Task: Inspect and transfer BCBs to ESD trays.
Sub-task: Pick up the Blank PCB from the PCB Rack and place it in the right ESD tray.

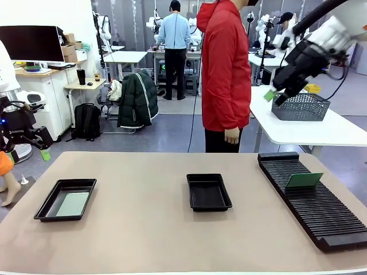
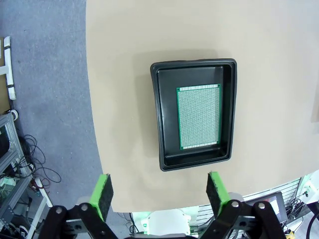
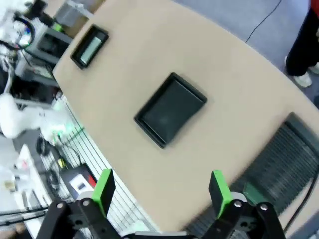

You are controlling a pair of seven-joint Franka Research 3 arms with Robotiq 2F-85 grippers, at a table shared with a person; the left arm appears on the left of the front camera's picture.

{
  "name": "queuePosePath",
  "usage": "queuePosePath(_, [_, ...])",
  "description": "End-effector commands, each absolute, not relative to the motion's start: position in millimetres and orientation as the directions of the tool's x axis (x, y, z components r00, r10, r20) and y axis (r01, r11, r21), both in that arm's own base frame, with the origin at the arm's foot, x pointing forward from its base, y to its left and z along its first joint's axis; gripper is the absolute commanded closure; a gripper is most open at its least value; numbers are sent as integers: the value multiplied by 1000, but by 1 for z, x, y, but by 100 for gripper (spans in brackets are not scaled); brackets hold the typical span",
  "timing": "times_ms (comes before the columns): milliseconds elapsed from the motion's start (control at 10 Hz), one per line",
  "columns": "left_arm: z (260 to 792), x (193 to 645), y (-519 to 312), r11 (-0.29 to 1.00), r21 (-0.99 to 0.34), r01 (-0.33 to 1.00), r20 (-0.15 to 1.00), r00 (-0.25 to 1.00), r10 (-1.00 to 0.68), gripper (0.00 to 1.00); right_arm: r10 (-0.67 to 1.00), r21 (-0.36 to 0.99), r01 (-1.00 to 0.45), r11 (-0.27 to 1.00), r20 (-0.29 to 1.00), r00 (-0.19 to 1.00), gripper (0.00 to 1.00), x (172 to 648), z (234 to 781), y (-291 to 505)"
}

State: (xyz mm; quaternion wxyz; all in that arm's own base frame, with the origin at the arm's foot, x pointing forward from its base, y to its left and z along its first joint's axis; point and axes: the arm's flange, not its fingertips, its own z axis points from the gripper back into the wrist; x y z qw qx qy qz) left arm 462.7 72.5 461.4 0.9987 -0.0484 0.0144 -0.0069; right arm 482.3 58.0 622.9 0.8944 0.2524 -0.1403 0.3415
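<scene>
While both arms hang above the table without touching anything, the left gripper has its jaws spread wide and empty, looking straight down on the left ESD tray near the table's left end. One BCB lies flat on that tray's floor, nearer one long wall, leaving a strip of bare black floor along the other. The right gripper is raised high over the right end of the table, its jaws also wide apart with nothing between them. Below it sits the middle ESD tray, empty, well apart from the left one. A second BCB stands on edge, leaning, in the black slotted rack at the table's right. A person in a red jacket stands at the far side, one hand hanging down.
</scene>
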Motion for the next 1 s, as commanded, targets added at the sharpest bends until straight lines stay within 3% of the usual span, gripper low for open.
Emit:
queuePosePath(0, [459,463,74,995,-100,18,-20,1000,-20,0,697,231,-820,524,436,569,0,495,637,31])
queuePosePath(400, [459,463,74,995,-100,18,-20,1000,-20,0,922,34,-973,229,312,228,0,488,672,-19])
queuePosePath(500, [459,463,74,995,-100,18,-20,1000,-20,0,962,-5,-985,172,215,167,0,482,676,-22])
queuePosePath(900, [459,463,74,995,-100,18,-20,1000,-20,0,997,-73,-997,-33,62,-38,0,457,685,-43])
